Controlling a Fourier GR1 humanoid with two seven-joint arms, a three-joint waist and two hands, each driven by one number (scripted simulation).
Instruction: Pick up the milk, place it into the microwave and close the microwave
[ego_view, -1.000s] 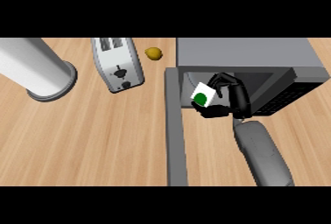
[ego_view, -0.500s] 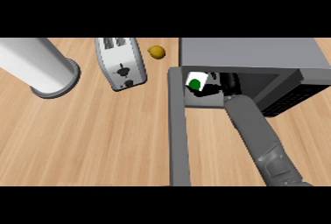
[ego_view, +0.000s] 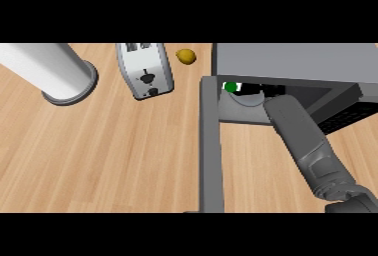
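Note:
The milk (ego_view: 230, 87), a white carton with a green patch, sits just inside the opening of the grey microwave (ego_view: 295, 60) at the upper right, at the left side of the cavity. My right hand (ego_view: 267, 91) reaches into the cavity right beside the carton, and its black fingers still curl against it. The microwave's roof hides most of the hand. My grey right forearm (ego_view: 306, 145) runs up from the lower right corner. The microwave door (ego_view: 210, 150) stands open, seen edge-on as a long grey strip toward the lower edge. My left hand does not show.
A silver toaster (ego_view: 148, 75) lies left of the microwave, with a small yellow fruit (ego_view: 187, 56) between them at the back. A large white cylinder (ego_view: 55, 72) stands at the upper left. Wooden counter (ego_view: 103, 160) spreads left of the open door.
My right arm has stretched forward, carrying the milk from in front of the opening deeper into the microwave's left side. The hand is now mostly under the microwave's roof.

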